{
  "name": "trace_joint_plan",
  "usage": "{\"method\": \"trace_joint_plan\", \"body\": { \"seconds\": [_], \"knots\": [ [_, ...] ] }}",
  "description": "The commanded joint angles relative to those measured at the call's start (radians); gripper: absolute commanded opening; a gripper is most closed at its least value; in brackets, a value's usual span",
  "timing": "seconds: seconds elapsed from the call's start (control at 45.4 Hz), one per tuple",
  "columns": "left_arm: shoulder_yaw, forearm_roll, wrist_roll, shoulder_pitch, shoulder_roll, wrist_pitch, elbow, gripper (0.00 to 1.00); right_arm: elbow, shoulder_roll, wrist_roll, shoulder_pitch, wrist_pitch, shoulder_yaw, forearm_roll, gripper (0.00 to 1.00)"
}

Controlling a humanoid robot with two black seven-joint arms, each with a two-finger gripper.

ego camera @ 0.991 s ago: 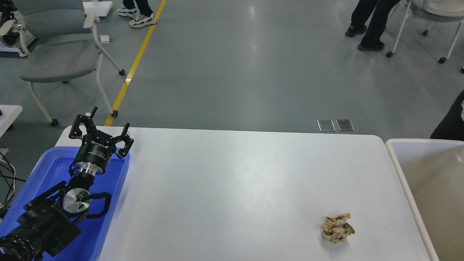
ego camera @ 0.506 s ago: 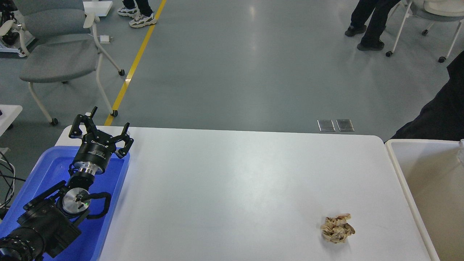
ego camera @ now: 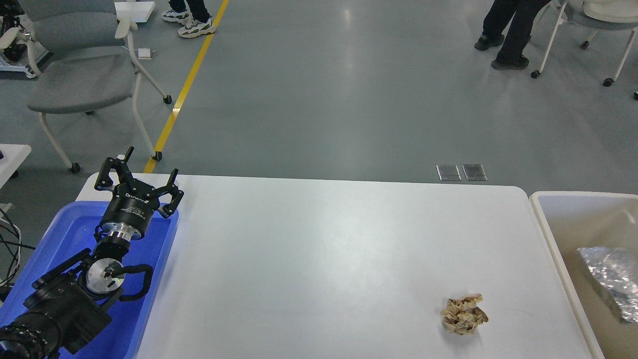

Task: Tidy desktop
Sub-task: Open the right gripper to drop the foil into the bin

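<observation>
**Left jaws spread over the blue tray, one crumpled wad on the worktop**

Head view: my left jaws (ego camera: 139,174) sit at the far end of my black left arm, spread apart and gripping nothing. A line of white lettering runs across the black body just below the fingers (ego camera: 110,168), and small print circles the cylinder under it; both are too fine for me to read. My right arm is outside this view.

The worktop (ego camera: 319,259), white with rounded corners, stretches away to the right of my left jaws. They hang above its far-left corner, over the far rim of the blue tray (ego camera: 60,234), which lies along the worktop's left side. The parts of the tray floor I can see are bare; my arm covers the rest.

On the worktop, near its front-right corner and well apart from my jaws, lies a crumpled brown-and-tan paper wad (ego camera: 463,314), touching nothing else.

Just beside the worktop's right edge stands a beige tub (ego camera: 548,219). Inside it, towards the right of the frame, rests a crinkled silver foil package (ego camera: 610,279), partly cut off by the picture's edge.
</observation>
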Motion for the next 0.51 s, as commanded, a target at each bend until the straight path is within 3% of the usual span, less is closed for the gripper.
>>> {"method": "trace_joint_plan", "body": {
  "seconds": [0.0,0.286,0.484],
  "knots": [
    [0.000,0.001,0.000,0.000,-0.001,0.001,0.000,1.00,-0.004,0.008,-0.001,-0.006,0.007,0.041,-0.004,1.00],
    [0.000,0.001,0.000,0.000,0.001,-0.001,0.000,1.00,-0.002,-0.026,-0.001,0.075,0.018,0.138,-0.002,1.00],
    [0.000,0.001,0.000,0.000,-0.001,-0.001,0.000,1.00,0.009,-0.067,-0.001,0.183,0.136,0.342,-0.004,1.00]
  ]
}}
